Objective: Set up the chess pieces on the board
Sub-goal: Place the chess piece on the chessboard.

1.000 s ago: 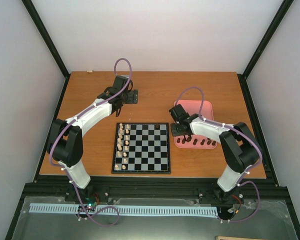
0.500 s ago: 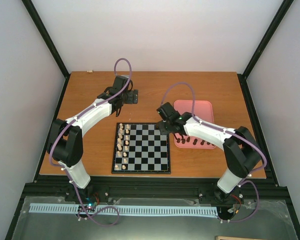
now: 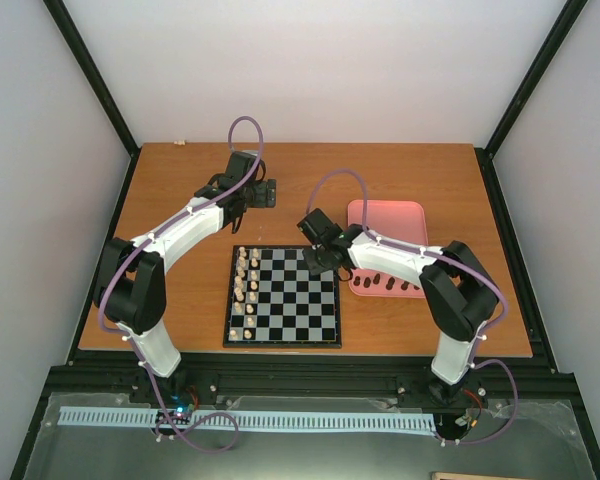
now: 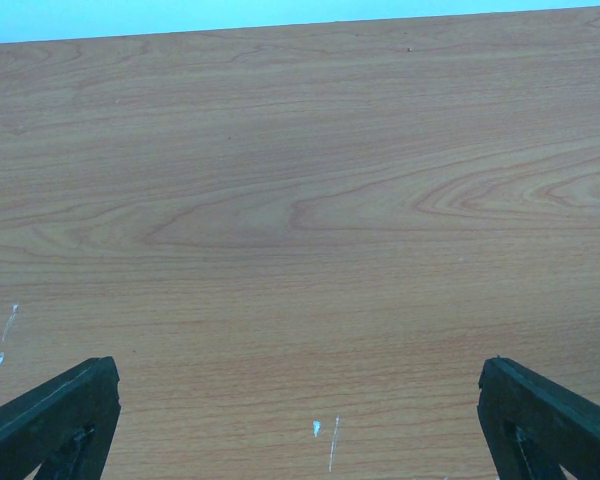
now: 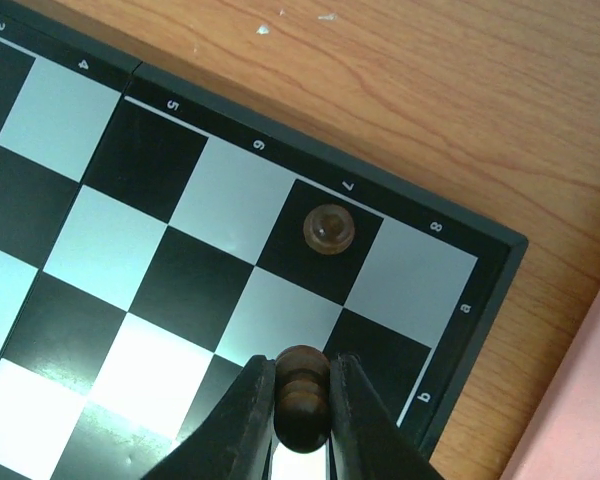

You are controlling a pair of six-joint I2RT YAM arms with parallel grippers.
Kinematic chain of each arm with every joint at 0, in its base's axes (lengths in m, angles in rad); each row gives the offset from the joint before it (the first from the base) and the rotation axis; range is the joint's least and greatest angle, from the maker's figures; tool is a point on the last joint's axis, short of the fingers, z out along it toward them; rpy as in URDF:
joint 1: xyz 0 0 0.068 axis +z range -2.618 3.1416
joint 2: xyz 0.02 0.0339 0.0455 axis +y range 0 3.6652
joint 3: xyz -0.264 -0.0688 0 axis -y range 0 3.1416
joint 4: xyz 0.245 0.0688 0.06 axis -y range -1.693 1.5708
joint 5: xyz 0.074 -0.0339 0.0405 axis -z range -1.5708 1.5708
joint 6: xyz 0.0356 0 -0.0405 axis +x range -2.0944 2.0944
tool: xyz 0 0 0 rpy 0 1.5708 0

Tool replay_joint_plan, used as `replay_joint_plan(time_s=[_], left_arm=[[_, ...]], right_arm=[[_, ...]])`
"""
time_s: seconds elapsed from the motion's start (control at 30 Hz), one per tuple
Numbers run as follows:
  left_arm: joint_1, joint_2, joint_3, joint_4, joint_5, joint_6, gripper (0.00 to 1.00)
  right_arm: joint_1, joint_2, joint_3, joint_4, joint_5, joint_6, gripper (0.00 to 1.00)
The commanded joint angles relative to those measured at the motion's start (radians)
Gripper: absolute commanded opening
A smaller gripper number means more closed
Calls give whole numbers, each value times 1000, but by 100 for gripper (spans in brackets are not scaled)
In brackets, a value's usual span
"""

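Observation:
My right gripper [image 5: 302,400] is shut on a dark brown chess piece [image 5: 302,412], held above the board [image 5: 410,215] near its corner by the numbers 7 and 8. One dark piece [image 5: 328,229] stands on the black square next to the 7. From above, the right gripper [image 3: 318,262] hangs over the far right corner of the black-framed board [image 3: 283,343]. More dark pieces [image 3: 390,283] lie in the pink tray [image 3: 385,212]. My left gripper [image 3: 263,192] is open over bare wood at the table's back; its fingertips [image 4: 50,420] stand wide apart with nothing between.
Pale cream pieces [image 3: 245,290] fill the two left columns of the board. The pink tray lies just right of the board, close to the right arm's forearm. Black frame rails border the table on both sides.
The right arm has swung left from over the pink tray to the board's far right corner, its jaws staying shut. The left arm has not moved.

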Motion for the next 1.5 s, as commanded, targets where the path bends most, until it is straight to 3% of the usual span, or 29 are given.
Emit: replay_joint_plan(time_s=[0.0, 1.47], left_arm=[[4, 1, 19, 2, -1, -10, 100], [6, 0, 17, 0, -10, -8, 100]], right_arm=[[22, 16, 28, -3, -18, 6, 12], [27, 126, 73, -14, 18, -1, 13]])
